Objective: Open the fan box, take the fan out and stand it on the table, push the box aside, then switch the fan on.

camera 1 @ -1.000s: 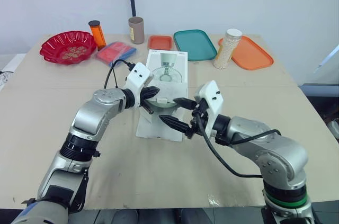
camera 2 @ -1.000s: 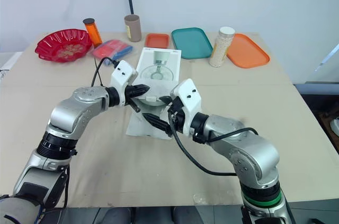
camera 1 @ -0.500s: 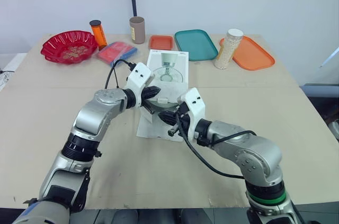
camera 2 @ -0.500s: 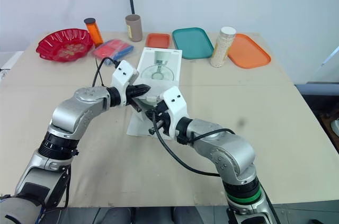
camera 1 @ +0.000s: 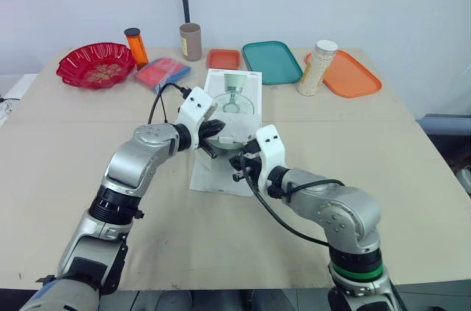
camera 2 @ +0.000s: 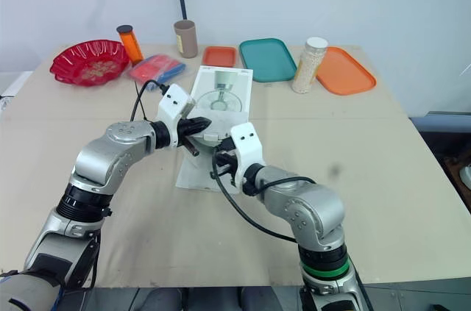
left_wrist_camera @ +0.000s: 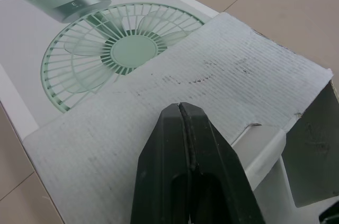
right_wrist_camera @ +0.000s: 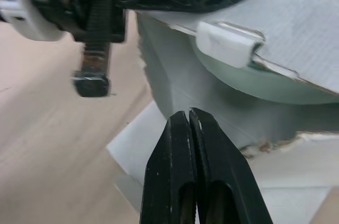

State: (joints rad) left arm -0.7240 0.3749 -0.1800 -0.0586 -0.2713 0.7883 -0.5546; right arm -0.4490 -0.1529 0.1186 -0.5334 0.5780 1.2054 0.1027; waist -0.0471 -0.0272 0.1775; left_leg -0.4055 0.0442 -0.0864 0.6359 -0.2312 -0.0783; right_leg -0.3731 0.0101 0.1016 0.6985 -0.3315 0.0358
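The white fan box [camera 1: 234, 94], printed with a green fan, lies flat mid-table with its near end open. Its grey inner flap [left_wrist_camera: 222, 81] is folded back over the box top. My left gripper [camera 1: 214, 134] is shut, its tips [left_wrist_camera: 183, 110] resting against that flap with nothing seen between them. The pale green fan [right_wrist_camera: 249, 83] peeks out of the open end. My right gripper [camera 1: 238, 167] is shut and empty, its tips [right_wrist_camera: 188, 115] just in front of the box mouth, below the left gripper.
Along the back stand a red bowl [camera 1: 96, 65], an orange bottle [camera 1: 135, 46], a brown tube [camera 1: 190, 41], a red and blue packet [camera 1: 162, 73], a small orange tray [camera 1: 222, 59], a teal tray [camera 1: 271, 62], a grain jar [camera 1: 316, 68] and an orange tray [camera 1: 352, 76].
My right gripper has gone from open beside the box to shut, and swung left to the box's open near end. The left gripper has stayed on the flap.
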